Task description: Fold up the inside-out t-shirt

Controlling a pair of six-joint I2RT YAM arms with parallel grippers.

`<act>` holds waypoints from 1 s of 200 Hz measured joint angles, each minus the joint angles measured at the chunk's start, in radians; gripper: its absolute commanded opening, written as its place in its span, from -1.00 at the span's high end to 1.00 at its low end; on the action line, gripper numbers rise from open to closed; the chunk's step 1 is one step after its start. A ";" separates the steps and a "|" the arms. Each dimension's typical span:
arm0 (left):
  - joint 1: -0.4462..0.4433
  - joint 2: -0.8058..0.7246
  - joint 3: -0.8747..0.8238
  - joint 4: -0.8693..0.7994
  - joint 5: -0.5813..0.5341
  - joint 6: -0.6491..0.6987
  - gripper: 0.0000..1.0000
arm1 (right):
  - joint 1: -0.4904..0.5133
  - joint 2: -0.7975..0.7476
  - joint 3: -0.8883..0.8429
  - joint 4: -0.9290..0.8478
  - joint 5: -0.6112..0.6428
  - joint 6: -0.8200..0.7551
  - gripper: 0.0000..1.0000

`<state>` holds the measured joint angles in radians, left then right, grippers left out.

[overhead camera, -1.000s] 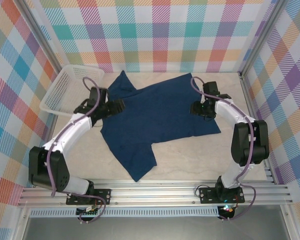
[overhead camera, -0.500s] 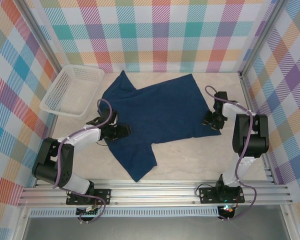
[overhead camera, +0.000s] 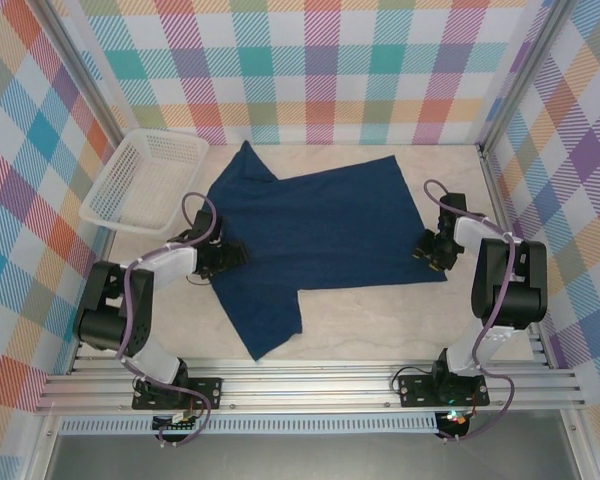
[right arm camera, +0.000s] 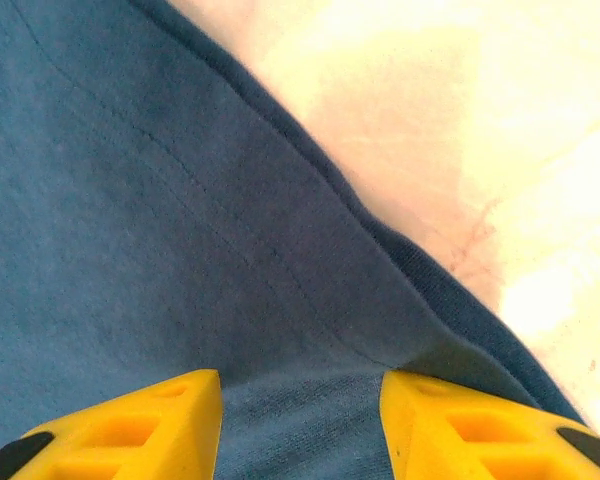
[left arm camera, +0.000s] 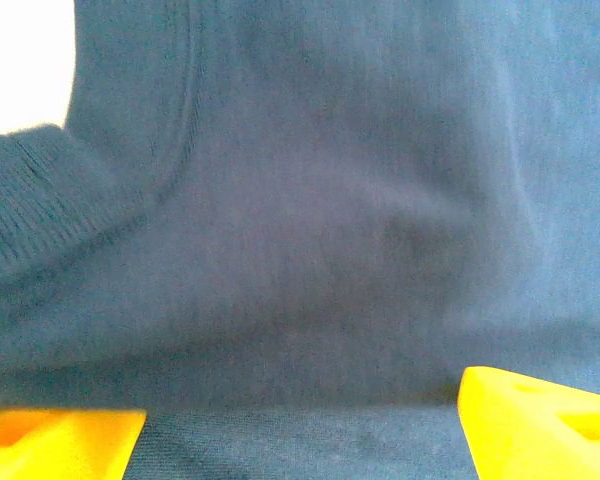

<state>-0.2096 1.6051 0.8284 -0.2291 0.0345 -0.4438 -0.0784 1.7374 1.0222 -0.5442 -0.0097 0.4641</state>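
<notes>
The inside-out t-shirt (overhead camera: 320,220) is dark navy and lies spread flat across the middle of the table, one sleeve toward the back left and one toward the front. My left gripper (overhead camera: 220,258) rests low on the shirt's left edge. In the left wrist view its yellow fingers (left arm camera: 540,420) stand wide apart, open, with cloth (left arm camera: 310,230) lying between them. My right gripper (overhead camera: 432,248) sits on the shirt's front right corner. Its fingers (right arm camera: 130,430) are partly apart, open, over the hem (right arm camera: 420,270), with flat cloth between them.
A white mesh basket (overhead camera: 145,180) stands at the back left, close to the left arm. Bare pale table (overhead camera: 380,320) lies in front of the shirt and right of the hem (right arm camera: 460,120). Checked walls enclose the table on three sides.
Both grippers came down from the shirt's upper part to its side edges and slid outward. The shirt spread flatter, its right corner stretching right. The right fingers narrowed somewhat.
</notes>
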 measured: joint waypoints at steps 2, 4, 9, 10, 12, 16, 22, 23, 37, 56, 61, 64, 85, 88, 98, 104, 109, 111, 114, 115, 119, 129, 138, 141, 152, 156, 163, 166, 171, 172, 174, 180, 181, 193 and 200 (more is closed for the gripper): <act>0.002 0.005 0.005 0.001 -0.003 0.000 -0.68 | 0.000 0.001 0.001 0.001 0.000 0.000 0.07; 0.003 0.007 0.008 0.001 -0.003 0.000 -0.68 | 0.000 0.001 0.002 0.001 0.001 0.000 0.07; 0.006 0.012 0.016 0.002 -0.012 0.003 -0.68 | 0.000 0.002 0.002 0.002 0.002 0.000 0.07; 0.007 0.013 0.017 0.003 -0.014 0.004 -0.68 | 0.000 0.002 0.002 0.002 0.002 0.000 0.07; 0.008 0.013 0.019 0.002 -0.021 0.005 -0.68 | 0.000 0.002 0.002 0.002 0.002 0.000 0.07; 0.010 0.014 0.021 -0.001 -0.030 0.008 -0.68 | 0.000 0.001 0.001 0.002 0.002 0.000 0.07; 0.012 0.013 0.024 -0.009 -0.048 0.013 -0.68 | 0.000 0.000 -0.002 0.005 0.005 0.000 0.07; 0.013 0.013 0.026 -0.011 -0.051 0.013 -0.68 | 0.000 0.000 -0.002 0.005 0.005 0.000 0.07; 0.016 0.010 0.036 -0.041 -0.082 0.023 -0.68 | 0.000 -0.021 -0.029 0.024 0.008 0.000 0.07; 0.001 -0.049 0.037 -0.089 -0.100 0.027 -0.68 | 0.013 -0.076 -0.088 0.027 0.009 0.000 0.03; -0.010 -0.082 0.032 -0.100 -0.104 0.027 -0.68 | 0.018 -0.093 -0.104 0.024 0.011 0.000 0.02; -0.018 -0.109 0.029 -0.106 -0.106 0.026 -0.68 | 0.022 -0.105 -0.115 0.020 0.012 0.000 0.02; -0.156 -0.287 -0.010 -0.112 -0.084 0.023 -0.65 | 0.065 -0.167 -0.144 -0.003 0.008 0.000 -0.01; -0.182 -0.307 -0.016 -0.111 -0.076 0.020 -0.65 | 0.074 -0.173 -0.144 -0.004 0.009 0.000 -0.01; -0.270 -0.362 -0.035 -0.109 -0.042 0.010 -0.63 | 0.106 -0.193 -0.143 -0.003 0.004 -0.001 -0.02; -0.319 -0.378 -0.047 -0.109 -0.022 0.000 -0.62 | 0.132 -0.203 -0.139 -0.005 0.002 -0.003 -0.02; -0.358 -0.386 -0.060 -0.109 -0.004 -0.011 -0.61 | 0.159 -0.209 -0.134 -0.008 0.000 -0.006 -0.03; -0.371 -0.387 -0.065 -0.111 0.005 -0.015 -0.61 | 0.167 -0.210 -0.133 -0.009 -0.002 -0.008 -0.03; -0.388 -0.389 -0.074 -0.112 0.014 -0.023 -0.61 | 0.187 -0.214 -0.129 -0.010 -0.006 -0.009 -0.04; -0.391 -0.389 -0.076 -0.113 0.016 -0.025 -0.61 | 0.196 -0.215 -0.128 -0.011 -0.006 -0.010 -0.04; -0.409 -0.391 -0.093 -0.116 0.030 -0.036 -0.60 | 0.219 -0.219 -0.124 -0.011 -0.014 -0.013 -0.04; -0.425 -0.396 -0.137 -0.126 0.053 -0.062 -0.58 | 0.293 -0.231 -0.117 -0.008 -0.037 -0.026 -0.04; -0.428 -0.406 -0.189 -0.142 0.068 -0.087 -0.57 | 0.355 -0.246 -0.117 -0.002 -0.076 -0.030 -0.04; -0.428 -0.408 -0.204 -0.145 0.073 -0.095 -0.57 | 0.372 -0.250 -0.117 0.001 -0.090 -0.030 -0.04; -0.427 -0.409 -0.249 -0.168 0.092 -0.120 -0.55 | 0.431 -0.264 -0.120 0.013 -0.147 -0.030 -0.04; -0.426 -0.406 -0.263 -0.174 0.098 -0.128 -0.54 | 0.449 -0.268 -0.122 0.018 -0.168 -0.028 -0.04; -0.426 -0.399 -0.275 -0.187 0.108 -0.141 -0.51 | 0.473 -0.273 -0.125 0.024 -0.195 -0.026 -0.03; -0.426 -0.396 -0.279 -0.190 0.112 -0.143 -0.49 | 0.481 -0.274 -0.126 0.024 -0.207 -0.026 -0.03; -0.426 -0.392 -0.286 -0.192 0.116 -0.150 -0.47 | 0.494 -0.274 -0.126 0.026 -0.221 -0.024 -0.03; -0.426 -0.391 -0.287 -0.192 0.117 -0.152 -0.47 | 0.496 -0.274 -0.126 0.026 -0.223 -0.023 -0.03; -0.426 -0.391 -0.290 -0.193 0.117 -0.157 -0.46 | 0.503 -0.274 -0.126 0.027 -0.230 -0.022 -0.03; -0.426 -0.391 -0.295 -0.196 0.118 -0.163 -0.44 | 0.521 -0.274 -0.126 0.029 -0.246 -0.018 -0.03; -0.426 -0.393 -0.296 -0.197 0.118 -0.167 -0.44 | 0.523 -0.274 -0.126 0.030 -0.248 -0.017 -0.03; -0.416 -0.407 -0.300 -0.209 0.113 -0.172 -0.38 | 0.560 -0.274 -0.126 0.037 -0.280 -0.005 -0.04; -0.407 -0.420 -0.307 -0.223 0.109 -0.175 -0.32 | 0.589 -0.272 -0.126 0.046 -0.299 0.003 -0.04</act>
<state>-0.6167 1.1847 0.5217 -0.4522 0.1432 -0.6186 0.5102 1.4651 0.8959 -0.4980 -0.3084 0.4671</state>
